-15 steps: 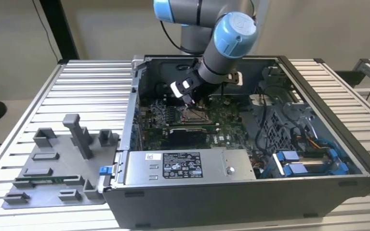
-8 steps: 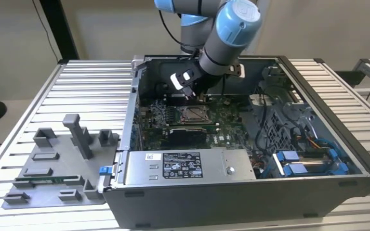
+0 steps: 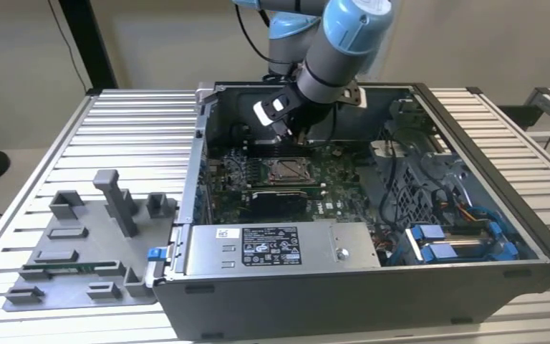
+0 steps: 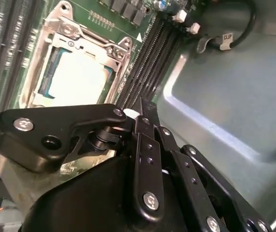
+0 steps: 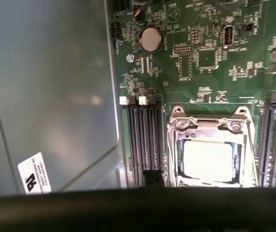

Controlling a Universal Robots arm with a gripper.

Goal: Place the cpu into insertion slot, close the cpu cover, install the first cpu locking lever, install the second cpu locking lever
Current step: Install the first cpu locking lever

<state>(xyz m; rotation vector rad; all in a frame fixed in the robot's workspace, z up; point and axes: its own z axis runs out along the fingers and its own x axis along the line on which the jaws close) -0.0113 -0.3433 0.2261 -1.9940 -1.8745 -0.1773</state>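
Black linkage fingers (image 4: 147, 145) of your gripper (image 4: 140, 113) hang pinched together, empty, just above the green circuit board (image 5: 200, 72). Your small silvery square cpu (image 5: 208, 162) sits in the metal-rimmed insertion slot (image 5: 174, 145) under the thin silvery cpu cover (image 4: 101, 43); press levers squarely.

Exterior view overlooks the open case (image 3: 371, 215); both wrist views closely share the insertion slot (image 5: 209, 145) (image 4: 75, 72).

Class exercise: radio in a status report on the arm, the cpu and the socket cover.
Gripper above the motherboard, just beyond the socket, holding nothing. Cpu seated in the insertion slot. Cpu cover down over the chip. Nothing in the way.
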